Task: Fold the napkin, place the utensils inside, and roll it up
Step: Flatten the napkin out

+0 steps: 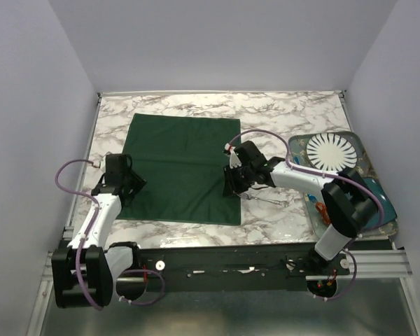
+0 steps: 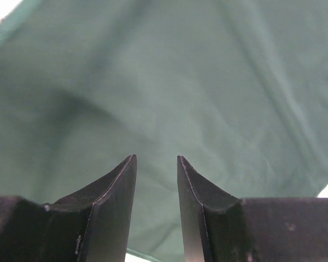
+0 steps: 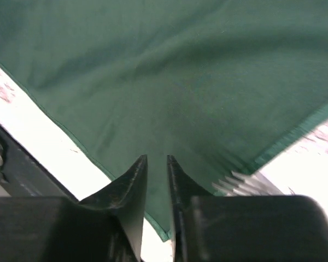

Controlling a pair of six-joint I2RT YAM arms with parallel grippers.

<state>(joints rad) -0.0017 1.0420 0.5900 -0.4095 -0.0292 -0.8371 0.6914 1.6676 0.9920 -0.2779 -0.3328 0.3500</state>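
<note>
The dark green napkin [image 1: 182,161] lies spread flat on the marble table. My left gripper [image 1: 124,187] stands over its near left corner. In the left wrist view this gripper [image 2: 157,157] is open, with the cloth [image 2: 180,82] filling the view beneath and nothing between the fingers. My right gripper [image 1: 234,183] is at the napkin's right edge, near the front corner. Its jaws [image 3: 156,157] stand narrowly apart over the cloth [image 3: 180,71], whose creases run toward the tips. The silver fork [image 1: 271,200] lies on the table just right of the napkin, its tines [image 3: 238,181] at the hem.
A grey tray [image 1: 336,133] sits at the right edge with a white ribbed plate [image 1: 330,150] and a teal dish [image 1: 378,199] in it, partly under the right arm. White walls close in the table on three sides.
</note>
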